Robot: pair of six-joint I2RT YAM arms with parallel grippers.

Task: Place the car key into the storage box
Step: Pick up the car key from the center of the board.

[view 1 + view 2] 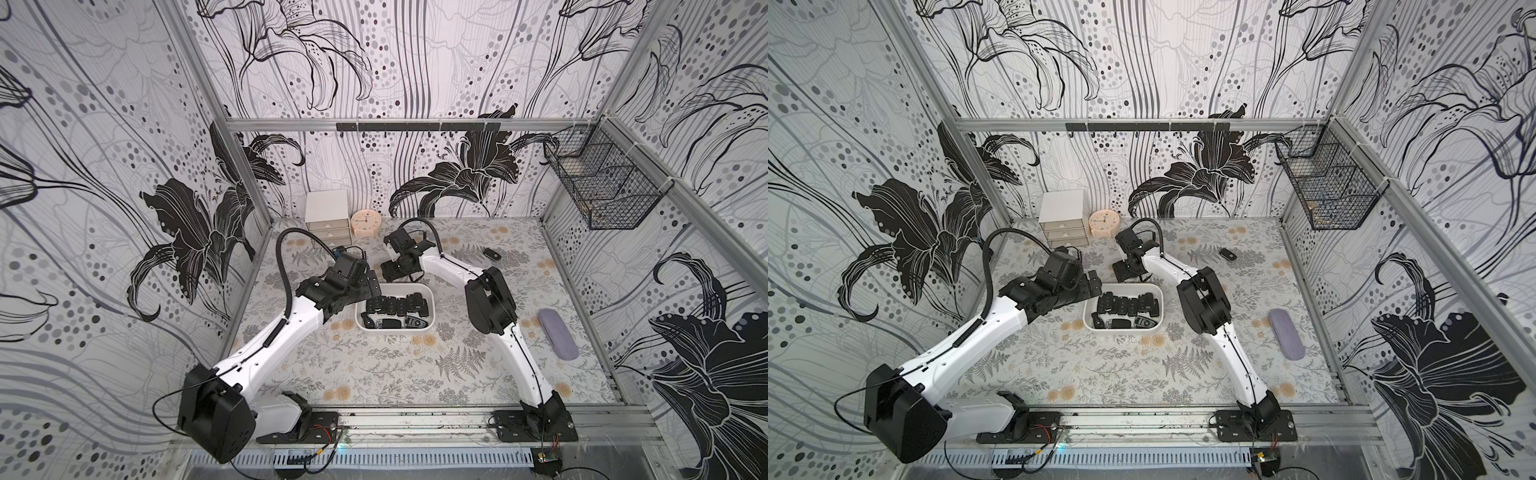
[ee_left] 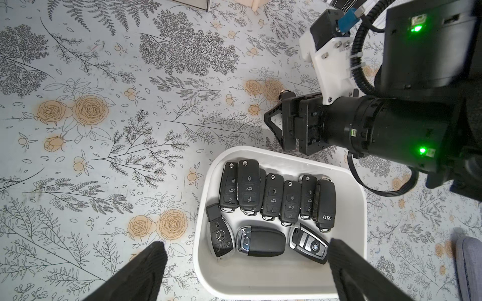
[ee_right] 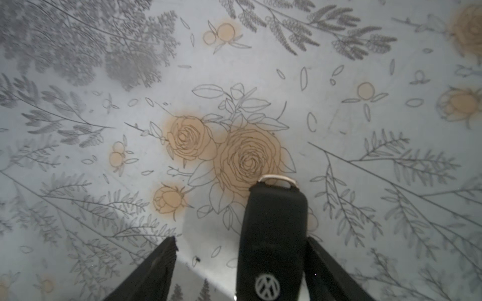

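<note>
The storage box [image 2: 260,278] is a shallow white plastic tray with smooth walls and rounded corners, standing mid-bench on a bench [image 1: 374,365] printed with grey ferns and pale orange roses. Nine black key fobs are visible in it: six slim flip fobs [image 2: 272,196] abreast in one row, the end one with four rings, and three rounder ones beside them, a star-badged fob [image 2: 220,238], a chrome-ended fob [image 2: 260,241] and a silver-trimmed fob [image 2: 309,243]. The car key [image 3: 273,234], matte black with a metal loop and a round silver badge, is outside the box, between the ribbed black fingers [image 3: 156,268] of the right hand [image 3: 241,239]. That hand is spread, one finger against the key and the other clear of it, low over the bench just beyond the box's far rim [image 1: 399,286]. The left hand [image 2: 246,245] hangs over the box's near-left part, spread wide and empty. One more black fob [image 1: 491,254] lies alone, well apart on the right. At the back stand one white three-drawer cabinet [image 1: 328,220] and one round peach clock [image 1: 365,223]; one grey oblong case [image 1: 558,334] lies at the right, and one black wire basket [image 1: 598,183] hangs on the wall.
</note>
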